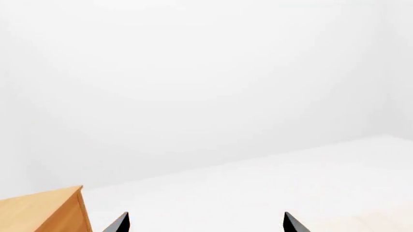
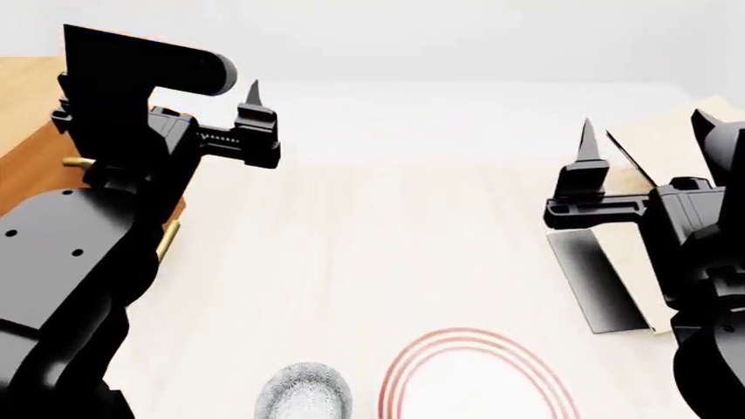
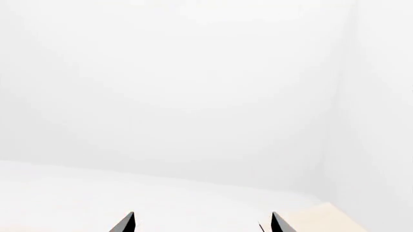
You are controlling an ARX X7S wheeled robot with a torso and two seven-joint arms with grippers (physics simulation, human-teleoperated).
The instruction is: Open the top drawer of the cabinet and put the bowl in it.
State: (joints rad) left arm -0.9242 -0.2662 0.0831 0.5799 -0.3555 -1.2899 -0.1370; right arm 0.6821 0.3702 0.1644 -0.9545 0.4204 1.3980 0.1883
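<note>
The orange-brown cabinet [image 2: 26, 105] stands at the left edge of the head view, and its corner shows in the left wrist view [image 1: 42, 210]. My left arm hides most of its front, top drawer included; only bits of brass handle [image 2: 75, 161] peek out. The speckled bowl [image 2: 305, 394] sits on the pale table at the near edge, far below both grippers. My left gripper [image 1: 206, 224] is open and empty, raised beside the cabinet, with one fingertip [image 2: 253, 92] showing in the head view. My right gripper [image 2: 646, 131] [image 3: 202, 223] hangs open and empty at the right.
A white plate with red rings [image 2: 477, 375] lies right of the bowl. A pale tilted wooden rack [image 2: 664, 135] on a black stand [image 2: 596, 284] is at the right, close behind my right gripper; its edge shows as pale wood [image 3: 322, 220]. White walls lie beyond.
</note>
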